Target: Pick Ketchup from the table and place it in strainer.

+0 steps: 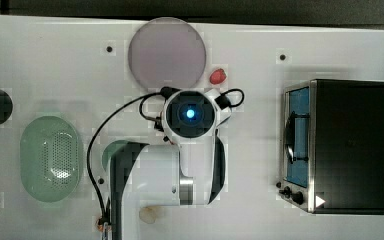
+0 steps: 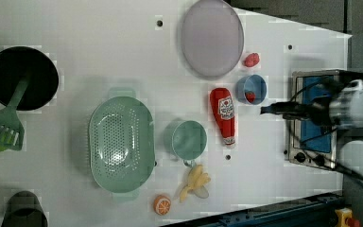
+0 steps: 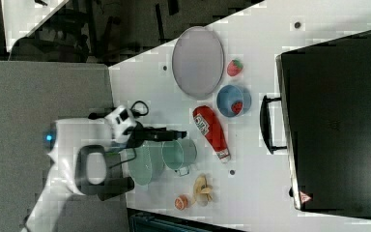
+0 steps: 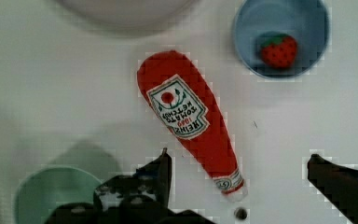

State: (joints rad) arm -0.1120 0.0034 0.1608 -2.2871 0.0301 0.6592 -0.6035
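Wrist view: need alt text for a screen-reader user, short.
A red ketchup bottle lies flat on a white table, its white cap end between the two dark fingers of an open pincer. A blue bowl holding a small strawberry sits beyond it, and a teal cup is beside the pincer.

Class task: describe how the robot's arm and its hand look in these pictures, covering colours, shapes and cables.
The arm has glossy white rounded shells with dark grey-black joint sections. Seen in the top view, its round black wrist cap carries a glowing blue light. Black cables loop around the wrist and trail down along the arm. The hand is black, with two dark tapering fingers set wide apart.
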